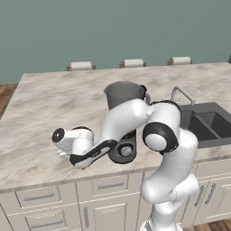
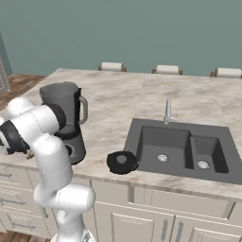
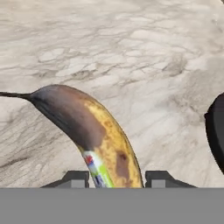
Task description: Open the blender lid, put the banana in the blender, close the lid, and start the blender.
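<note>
The banana [image 3: 94, 131], yellow-brown with a dark tip and a sticker, lies on the marble counter and runs between my gripper's [image 3: 117, 178] two fingertips, which stand open at its sides. The blender [image 1: 124, 94] [image 2: 61, 101] stands near the counter's front edge with its grey jar uncovered. My hand is low over the counter just left of it. The dark curve at the right edge of the hand view is the blender's base [image 3: 216, 131]. The black blender lid [image 2: 122, 161] lies flat on the counter between the blender and the sink.
A dark double sink [image 2: 179, 146] [image 1: 203, 122] with a faucet [image 2: 168, 111] is set into the counter right of the blender. Chair backs [image 1: 133, 63] line the far edge. Bare marble stretches behind and left of the blender.
</note>
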